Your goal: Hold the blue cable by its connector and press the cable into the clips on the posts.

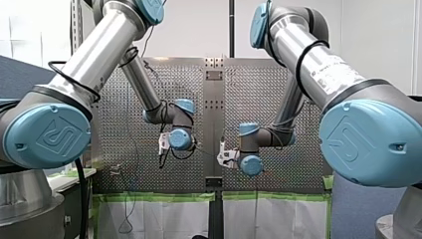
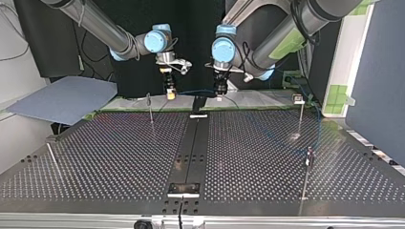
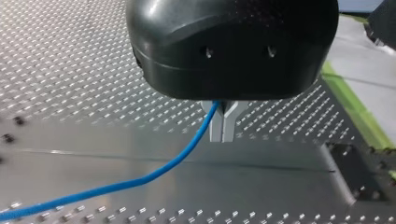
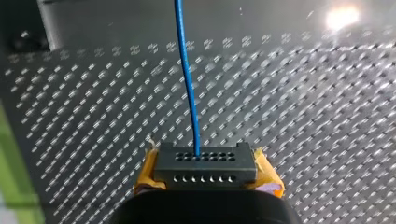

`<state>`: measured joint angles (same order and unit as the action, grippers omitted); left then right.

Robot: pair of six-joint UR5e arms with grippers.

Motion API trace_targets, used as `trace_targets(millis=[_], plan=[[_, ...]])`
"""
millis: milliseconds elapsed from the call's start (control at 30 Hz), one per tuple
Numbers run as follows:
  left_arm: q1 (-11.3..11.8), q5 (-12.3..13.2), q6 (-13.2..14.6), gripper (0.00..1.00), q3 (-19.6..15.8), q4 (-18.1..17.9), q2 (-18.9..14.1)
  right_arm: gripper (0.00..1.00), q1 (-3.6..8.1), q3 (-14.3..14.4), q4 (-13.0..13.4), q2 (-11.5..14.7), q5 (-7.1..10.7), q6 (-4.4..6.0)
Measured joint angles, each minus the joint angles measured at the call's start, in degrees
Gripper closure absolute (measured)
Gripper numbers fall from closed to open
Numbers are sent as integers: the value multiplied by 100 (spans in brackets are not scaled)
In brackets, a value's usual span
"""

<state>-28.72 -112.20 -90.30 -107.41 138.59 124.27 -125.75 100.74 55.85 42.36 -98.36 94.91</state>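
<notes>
Right gripper point(image 4: 206, 179) clamped on the black connector point(image 4: 205, 164), yellow pads point(image 4: 148, 175) on both sides, anchoring the end. Blue cable point(image 4: 187, 84) runs straight out to the left gripper point(image 3: 223, 125), metal fingers point(image 3: 217, 128) pinched on it, probably to keep the span taut for pressing. I count 4 posts point(image 2: 301, 117), the two on the right close to the cable. Clips too small to read; the cable's tail is cut off.

My left arm point(image 1: 99, 50) and my right arm point(image 1: 318, 64) reach in from either side, wrists bent so both grippers point down, close together. My left gripper point(image 3: 223, 133) (black housing, metal fingers) pinches the blue cable point(image 3: 140, 179). My right gripper point(image 4: 208, 175) clamps the connector point(image 4: 205, 161) between yellow pads point(image 4: 268, 175).
</notes>
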Motion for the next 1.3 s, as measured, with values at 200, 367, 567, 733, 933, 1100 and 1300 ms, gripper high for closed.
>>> trace_targets(millis=[200, 367, 567, 733, 933, 1100, 1300], plan=[[-121, -4, -1, 100, 16, -239, 292, 100, 123, 261, 200, -224, 21, -6], [-220, 0, 10, 100, 99, -353, 508, 100, 231, 472, 333, -396, 51, 9], [-385, -39, 6, 100, 355, -415, 817, 100, 406, 733, 387, -437, 76, -1], [-552, -104, -41, 100, 559, -433, 1052, 100, 540, 780, 398, -446, 79, -49], [-714, -171, -94, 100, 697, -454, 1349, 100, 704, 783, 436, -452, 90, -82], [-821, -228, -149, 100, 777, -485, 1629, 100, 841, 785, 480, -459, 130, -116], [-928, -331, -246, 100, 984, -580, 1941, 100, 982, 786, 534, -538, 181, -166]])
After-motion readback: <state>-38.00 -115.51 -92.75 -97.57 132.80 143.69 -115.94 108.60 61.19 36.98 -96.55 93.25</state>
